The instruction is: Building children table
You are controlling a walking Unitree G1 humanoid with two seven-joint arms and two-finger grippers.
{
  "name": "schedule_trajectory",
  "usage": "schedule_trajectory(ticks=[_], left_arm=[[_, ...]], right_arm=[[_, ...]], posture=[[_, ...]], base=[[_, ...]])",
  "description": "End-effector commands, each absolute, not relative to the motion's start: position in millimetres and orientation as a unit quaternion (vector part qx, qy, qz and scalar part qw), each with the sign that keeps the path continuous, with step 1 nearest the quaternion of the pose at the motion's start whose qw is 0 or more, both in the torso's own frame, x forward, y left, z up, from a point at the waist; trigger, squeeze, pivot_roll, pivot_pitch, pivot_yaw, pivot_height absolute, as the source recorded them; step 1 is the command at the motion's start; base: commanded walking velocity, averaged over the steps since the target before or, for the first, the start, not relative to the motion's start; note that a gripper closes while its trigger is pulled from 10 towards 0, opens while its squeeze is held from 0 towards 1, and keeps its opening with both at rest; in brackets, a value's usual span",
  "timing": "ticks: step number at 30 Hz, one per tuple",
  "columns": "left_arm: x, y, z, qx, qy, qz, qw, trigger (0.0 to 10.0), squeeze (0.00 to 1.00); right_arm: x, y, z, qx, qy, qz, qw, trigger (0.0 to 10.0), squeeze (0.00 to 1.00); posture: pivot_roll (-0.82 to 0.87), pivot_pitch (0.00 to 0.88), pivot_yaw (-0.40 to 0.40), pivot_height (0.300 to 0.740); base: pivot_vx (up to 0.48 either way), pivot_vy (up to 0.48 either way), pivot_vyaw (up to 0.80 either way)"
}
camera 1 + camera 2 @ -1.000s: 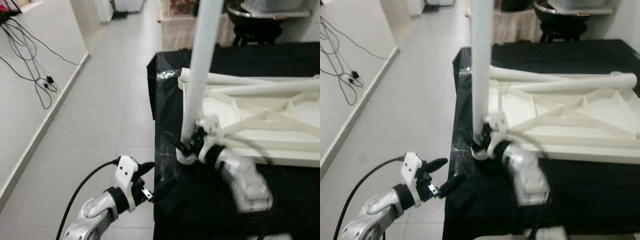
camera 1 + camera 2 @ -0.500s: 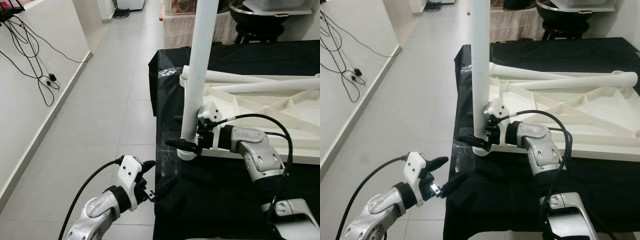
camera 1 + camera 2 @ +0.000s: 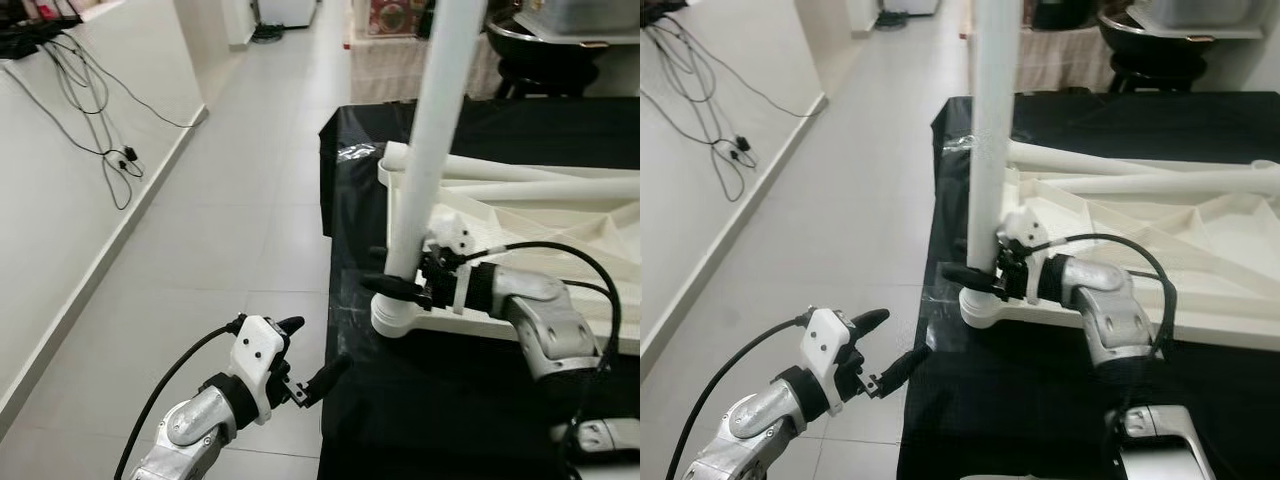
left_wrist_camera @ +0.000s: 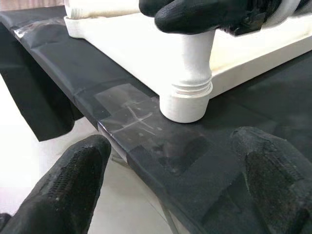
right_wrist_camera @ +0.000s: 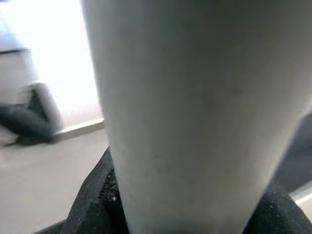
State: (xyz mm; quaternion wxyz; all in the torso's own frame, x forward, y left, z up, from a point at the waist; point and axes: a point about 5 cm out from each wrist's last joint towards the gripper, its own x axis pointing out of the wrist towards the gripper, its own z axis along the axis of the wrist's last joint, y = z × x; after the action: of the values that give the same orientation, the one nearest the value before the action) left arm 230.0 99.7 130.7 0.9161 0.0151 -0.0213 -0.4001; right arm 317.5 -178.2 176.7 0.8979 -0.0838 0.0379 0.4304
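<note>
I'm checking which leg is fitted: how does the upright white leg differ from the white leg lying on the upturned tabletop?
The upright leg stands in the corner socket; the lying leg rests flat across the tabletop. The right gripper clasps the upright leg's base; nothing holds the lying leg. Both are plain white tubes.

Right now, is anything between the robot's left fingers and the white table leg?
Nothing visible is. The left gripper hangs open off the edge of the black table, and the stretch of cloth and clear tape between it and the leg's base looks bare. The right gripper is already shut on the leg, higher up.
</note>
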Motion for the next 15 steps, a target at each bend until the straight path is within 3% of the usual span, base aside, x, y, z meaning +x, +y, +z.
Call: schedule_trajectory(ticks=[1,2,4,6,14,15], left_arm=[[227.1,103.6,128.1,0.023,-0.017,-0.404,0.914,10.0,0.00],[226.8,104.8,128.1,0.022,-0.017,-0.407,0.913,10.0,0.00],[226.8,104.8,128.1,0.022,-0.017,-0.407,0.913,10.0,0.00],[226.6,106.1,127.6,0.016,-0.017,-0.409,0.912,10.0,0.00],[220.4,106.7,125.9,-0.010,-0.001,-0.418,0.909,10.0,0.00],[218.5,105.9,125.9,-0.018,0.001,-0.414,0.910,10.0,0.00]], right_arm=[[310.5,-181.2,145.2,-0.079,0.107,0.347,0.928,0.0,0.00],[301.7,-184.9,132.5,-0.055,0.120,0.191,0.973,0.0,0.00],[301.7,-184.9,132.5,-0.055,0.120,0.191,0.973,0.0,0.00],[264.9,-167.3,114.3,-0.056,0.148,0.108,0.981,0.0,0.00],[271.6,-148.8,120.8,-0.054,0.133,0.141,0.979,0.0,0.00],[280.4,-146.5,126.9,-0.055,0.121,0.155,0.979,10.0,0.00]], posture=[[-0.01,0.094,0.031,0.740],[-0.02,0.097,0.035,0.740],[-0.02,0.097,0.035,0.740],[-0.04,0.096,0.066,0.740],[-0.03,0.085,0.059,0.740],[-0.04,0.084,0.057,0.740]], base=[[0.000,0.000,0.00],[0.000,0.000,0.00],[0.000,0.000,0.00],[0.000,0.000,0.00],[0.000,0.000,0.00],[0.000,0.000,0.00]])
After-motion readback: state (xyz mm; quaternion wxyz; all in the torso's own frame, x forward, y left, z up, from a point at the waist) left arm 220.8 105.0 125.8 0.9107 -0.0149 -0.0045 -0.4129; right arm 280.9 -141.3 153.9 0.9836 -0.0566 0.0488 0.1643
